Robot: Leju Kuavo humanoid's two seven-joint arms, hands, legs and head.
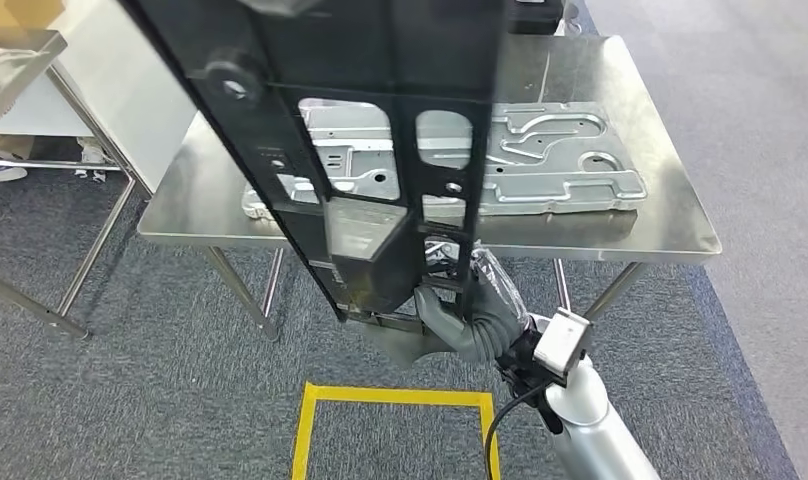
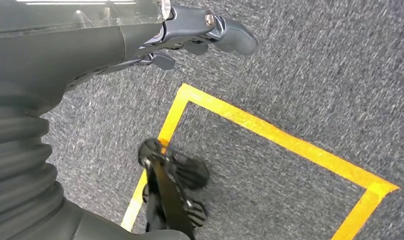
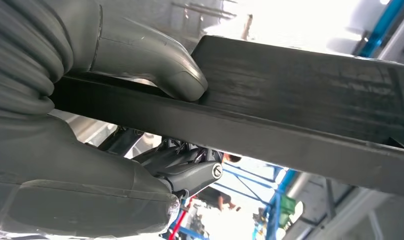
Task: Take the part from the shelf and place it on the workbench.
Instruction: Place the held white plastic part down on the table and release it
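right hand (image 1: 472,322) gripping black part (image 1: 360,130) (top cropped), workbench (image 1: 670,215) beyond

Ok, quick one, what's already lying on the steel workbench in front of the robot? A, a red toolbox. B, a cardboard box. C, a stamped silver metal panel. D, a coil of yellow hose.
C: the head view shows a stamped silver metal panel lying flat on the workbench, partly hidden behind the black part that the right hand holds up.
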